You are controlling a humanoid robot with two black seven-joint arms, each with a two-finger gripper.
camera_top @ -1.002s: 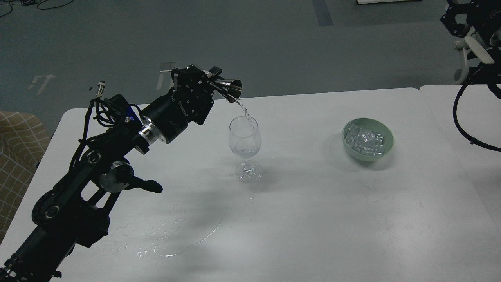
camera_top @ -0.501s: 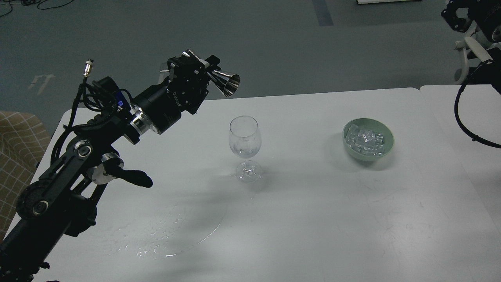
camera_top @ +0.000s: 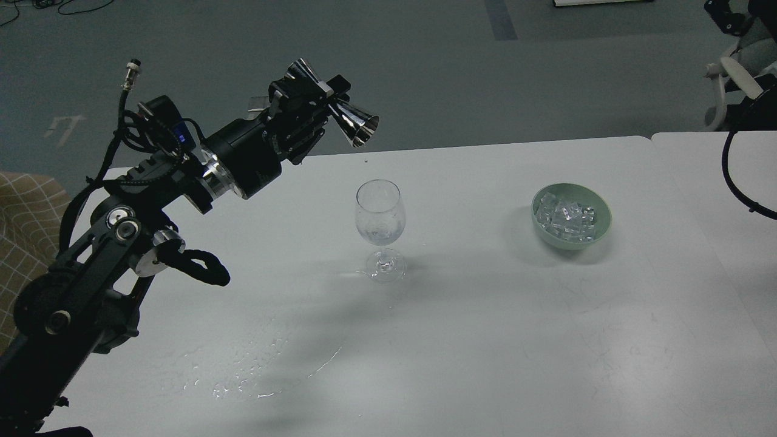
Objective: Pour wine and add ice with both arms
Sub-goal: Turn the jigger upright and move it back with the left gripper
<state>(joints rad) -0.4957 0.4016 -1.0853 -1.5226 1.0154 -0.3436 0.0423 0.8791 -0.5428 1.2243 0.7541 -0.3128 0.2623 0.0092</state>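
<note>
1. Nearest the camera, a spill of clear liquid (camera_top: 261,376) lies in droplets and a thin curved edge on the white table (camera_top: 485,340), in front of and to the left of the wine glass (camera_top: 380,226).
2. The wine glass stands upright on its foot near the middle of the table, with a shallow pool of wine (camera_top: 380,233) low in its bowl.
3. To the right of the wine glass, well apart from it, sits a pale green bowl (camera_top: 571,216) heaped with ice (camera_top: 566,216).
4. The left arm (camera_top: 152,200) comes in from the lower left and rises behind and to the left of the wine glass.
5. The left gripper (camera_top: 317,103) hangs above and left of the glass rim, clamped around the narrow waist of a silver double-cone jigger (camera_top: 347,119).
6. The jigger is tilted, its open mouth facing right and slightly down; it is clear of the glass and no stream joins them.
7. Any lettering on the black wrist housing is too dark to read.
8. Far right, beyond the bowl, only a cable (camera_top: 737,176) and dark parts of the right arm (camera_top: 743,18) show.
</note>
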